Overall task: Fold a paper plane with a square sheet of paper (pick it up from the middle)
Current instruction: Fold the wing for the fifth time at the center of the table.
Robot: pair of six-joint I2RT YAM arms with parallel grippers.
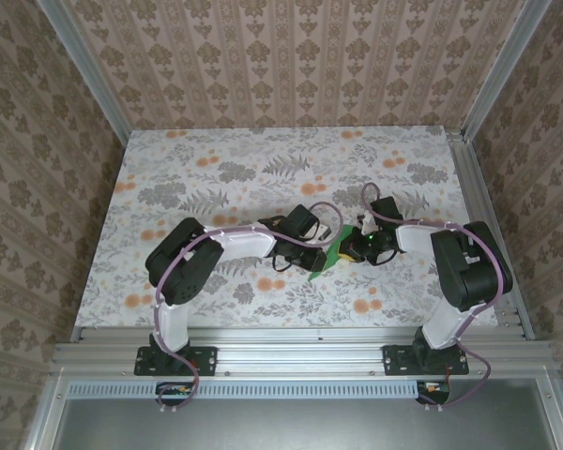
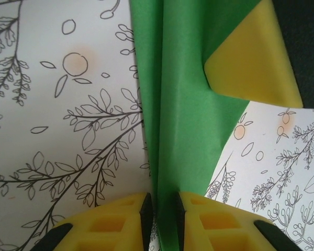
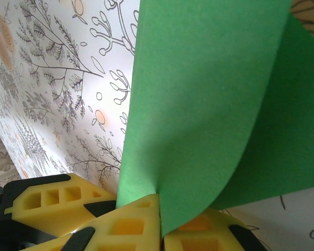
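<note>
My left claw is part open around the paper and my right claw pinches it; I'd pull it evenly taut before creasing.

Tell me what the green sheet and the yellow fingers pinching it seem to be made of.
Green sheet: thin matte paper, seemingly; it curls softly and holds sharp creases. Yellow fingers: matte moulded plastic or firm rubber, with square recesses; which one, the look leaves open.

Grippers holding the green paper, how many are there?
1. The left gripper is part open around the green paper along its crease; the right gripper clamps it.
</note>
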